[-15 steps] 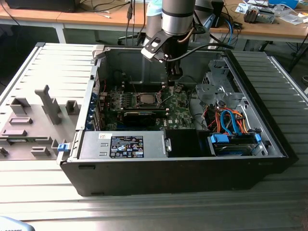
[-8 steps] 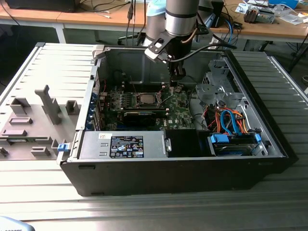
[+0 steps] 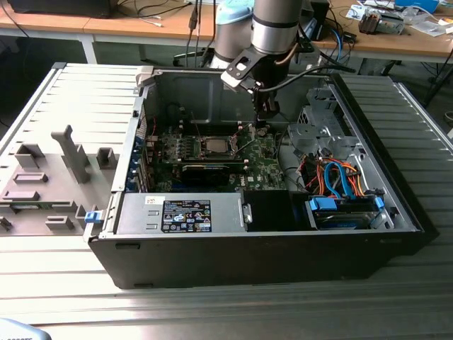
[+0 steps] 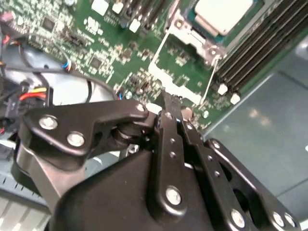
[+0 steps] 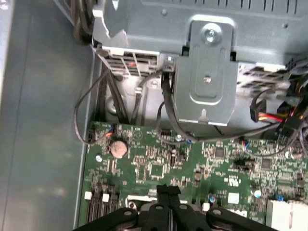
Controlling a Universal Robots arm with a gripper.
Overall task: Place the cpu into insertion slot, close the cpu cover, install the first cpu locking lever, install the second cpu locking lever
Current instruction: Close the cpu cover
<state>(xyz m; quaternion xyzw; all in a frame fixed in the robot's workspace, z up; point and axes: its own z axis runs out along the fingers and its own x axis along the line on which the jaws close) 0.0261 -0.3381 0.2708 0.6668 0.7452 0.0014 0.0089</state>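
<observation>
The cpu (image 4: 223, 13) sits in the slot (image 4: 188, 30) on the green board (image 5: 154, 159), down inside the open case (image 3: 198, 88). The cover (image 4: 171, 82) is flipped open right beside it. The gripper (image 4: 168, 98) hangs near the cover's edge, fingers pinched together on nothing.

In the second wrist view the cpu (image 4: 222, 13) is cut off by the picture's edge, and the black linkage of the gripper (image 4: 167, 98) hides part of the motherboard (image 4: 120, 57). In the exterior view the insertion slot (image 3: 212, 146) is too small to make out in detail.
</observation>
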